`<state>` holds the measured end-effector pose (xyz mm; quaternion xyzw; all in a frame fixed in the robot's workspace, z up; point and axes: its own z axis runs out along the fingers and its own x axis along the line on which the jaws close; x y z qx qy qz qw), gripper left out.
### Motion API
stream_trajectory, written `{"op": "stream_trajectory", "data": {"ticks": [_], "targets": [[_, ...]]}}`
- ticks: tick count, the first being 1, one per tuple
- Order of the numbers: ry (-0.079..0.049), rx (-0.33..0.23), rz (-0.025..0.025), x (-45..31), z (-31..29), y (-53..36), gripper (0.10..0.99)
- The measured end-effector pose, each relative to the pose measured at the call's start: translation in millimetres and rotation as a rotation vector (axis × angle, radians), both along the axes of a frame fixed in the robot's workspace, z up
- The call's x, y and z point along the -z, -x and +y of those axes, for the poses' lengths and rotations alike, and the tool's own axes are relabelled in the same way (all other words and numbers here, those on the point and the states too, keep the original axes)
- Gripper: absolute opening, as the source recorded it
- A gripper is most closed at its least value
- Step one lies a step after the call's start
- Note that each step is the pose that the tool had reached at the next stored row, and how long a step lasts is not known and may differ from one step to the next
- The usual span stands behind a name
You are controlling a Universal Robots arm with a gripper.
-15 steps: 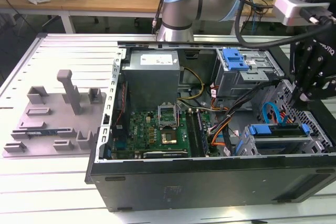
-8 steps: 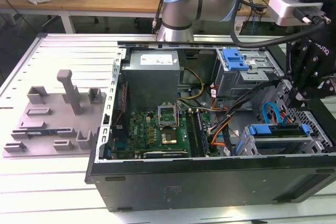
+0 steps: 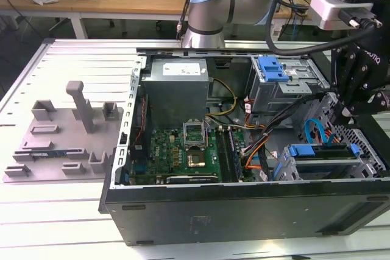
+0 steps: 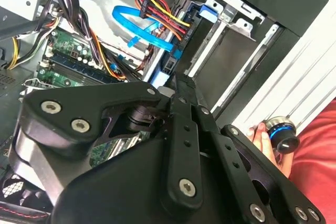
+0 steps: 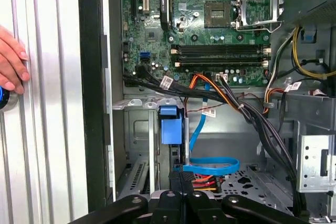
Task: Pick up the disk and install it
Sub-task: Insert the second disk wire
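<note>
In the exterior view's left stood a grey plastic fixture (image 3: pixel 61 132) with upright pegs, resting on a white slatted table (image 3: pixel 73 59). Right of it, across the middle of the frame, lay an open computer case (image 3: pixel 244 211) with its side panel off. Inside, a grey power supply (image 3: pixel 177 80) sat in the upper part, with the green motherboard (image 3: pixel 183 150) below it. The arm's pale blue and silver base (image 3: pixel 207 4) rose behind the case at the upper centre. Further right, an upper drive cage (image 3: pixel 286 86) carried a blue latch (image 3: pixel 271 68).

In the lower right of the exterior view, the disk (image 3: pixel 320 150) lay in the lower drive cage, its blue frame along the top edge, with a looped blue cable (image 3: pixel 317 129) just above it. The first wrist view showed the disk's blue frame (image 5: pixel 170 124) inside that bay, beside the bundle of black and orange wires (image 5: pixel 231 98).

The black gripper (image 3: pixel 350 98) hung at the far right of the exterior view, over the cage. In both wrist views the gripper (image 5: pixel 181 176) (image 4: pixel 181 80) pointed at the bay, jaws pressed together with nothing between them, the tips near the disk; contact was unclear.

Outside the case wall, a person's hand (image 5: pixel 10 61) rested on a blue-ringed knob (image 4: pixel 281 135) on the table, next to red cloth (image 4: pixel 315 161)
</note>
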<state>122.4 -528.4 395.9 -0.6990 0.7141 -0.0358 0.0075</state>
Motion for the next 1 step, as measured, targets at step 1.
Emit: {"op": "stream_trajectory", "data": {"ticks": [1], "targets": [[0.0,0.0,0.0,0.0,0.0,0.1,0.106]]}}
